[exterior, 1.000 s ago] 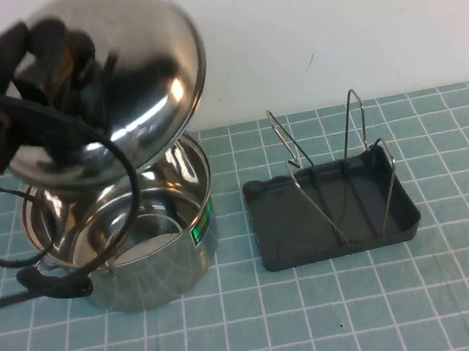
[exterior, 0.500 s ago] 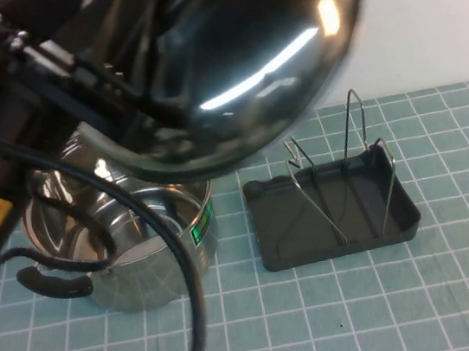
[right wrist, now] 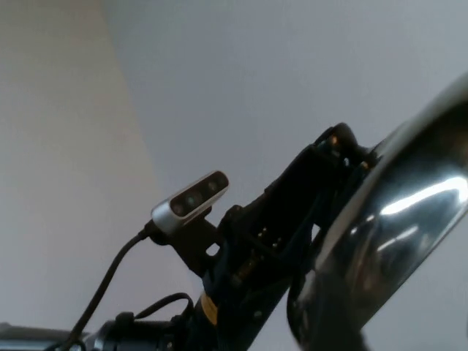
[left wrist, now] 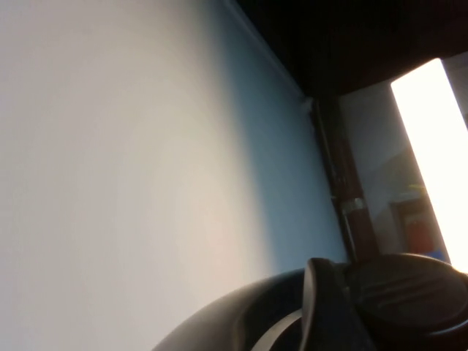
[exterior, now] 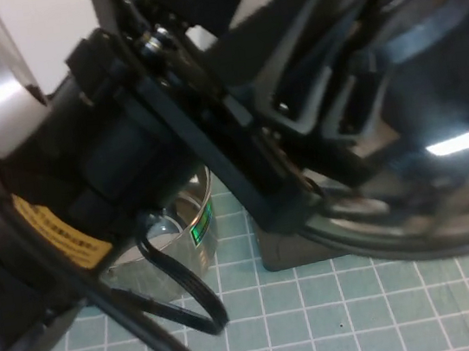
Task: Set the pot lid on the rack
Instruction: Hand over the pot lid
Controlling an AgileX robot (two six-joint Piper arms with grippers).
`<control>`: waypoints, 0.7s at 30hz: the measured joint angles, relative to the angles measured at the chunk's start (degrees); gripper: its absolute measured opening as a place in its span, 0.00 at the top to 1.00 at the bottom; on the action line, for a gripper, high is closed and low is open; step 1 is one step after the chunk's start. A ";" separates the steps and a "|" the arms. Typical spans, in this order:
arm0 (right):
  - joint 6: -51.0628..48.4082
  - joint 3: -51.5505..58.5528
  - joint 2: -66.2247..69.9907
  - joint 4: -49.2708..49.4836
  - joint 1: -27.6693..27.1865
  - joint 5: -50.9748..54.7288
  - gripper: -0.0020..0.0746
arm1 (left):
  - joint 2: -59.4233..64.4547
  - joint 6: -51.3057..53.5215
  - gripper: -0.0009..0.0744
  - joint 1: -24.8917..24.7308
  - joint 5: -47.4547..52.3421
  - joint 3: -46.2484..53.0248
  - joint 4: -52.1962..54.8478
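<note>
While raised above the rack [exterior: 273, 253], shiny domed pot lid [exterior: 441, 155], left gripper [exterior: 331, 118] gripping.

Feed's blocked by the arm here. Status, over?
Left gripper shut on pot lid, raised above rack. Right gripper barely seen. Pot stands clear.

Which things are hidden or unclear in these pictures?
- Rack: high view, only a corner shows under the pot lid and the left arm.
- Left hand: its hold on the lid's knob is unclear.
- Right hand: only a blurred finger shows, in the right wrist view.
- Pot: mostly hidden by the left arm.
</note>
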 joint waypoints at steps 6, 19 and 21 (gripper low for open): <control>3.76 0.00 3.28 0.00 0.00 -0.66 0.17 | 0.00 0.66 0.55 -3.32 0.23 -0.29 -0.10; 6.34 -3.46 12.08 0.00 0.00 2.24 0.36 | 3.41 0.99 0.55 -7.10 0.67 -0.29 0.43; 5.44 -3.59 12.86 0.14 0.00 2.10 0.53 | 3.75 1.25 0.55 -7.10 0.76 -0.29 0.43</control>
